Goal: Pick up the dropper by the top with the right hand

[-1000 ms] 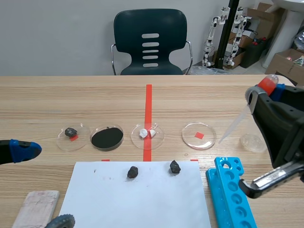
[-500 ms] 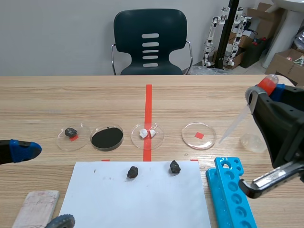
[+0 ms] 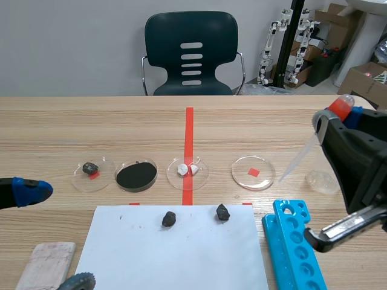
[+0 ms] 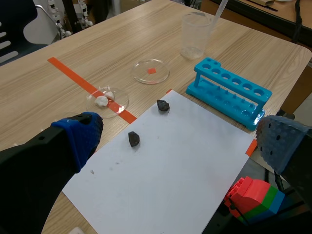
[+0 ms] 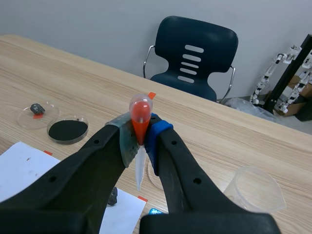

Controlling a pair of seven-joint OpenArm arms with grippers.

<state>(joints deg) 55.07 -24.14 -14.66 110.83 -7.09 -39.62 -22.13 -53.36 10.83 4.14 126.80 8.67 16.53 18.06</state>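
So the right end effector [image 5: 140,139] is pinching the dropper [image 3: 299,158] by its orange bulb, up off the counter [image 3: 60,133] at 3 o'clock, tip slanting toward 7. Meanwhile the left end effector [image 4: 180,139] hangs spread wide.

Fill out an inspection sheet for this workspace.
Surface: wooden table, orange-red tape marks.
Job's things: dropper, off the table, pinched by its orange bulb, tip slanting down.
Clutter: four petri dishes, white paper with two black stones, blue tube rack, clear cup.
Claws: right claw shut on dropper; left claw open, holding nothing.
Cables: dark ones beyond and below the table edge.
Surroundings: dark chair, cardboard boxes behind the table.
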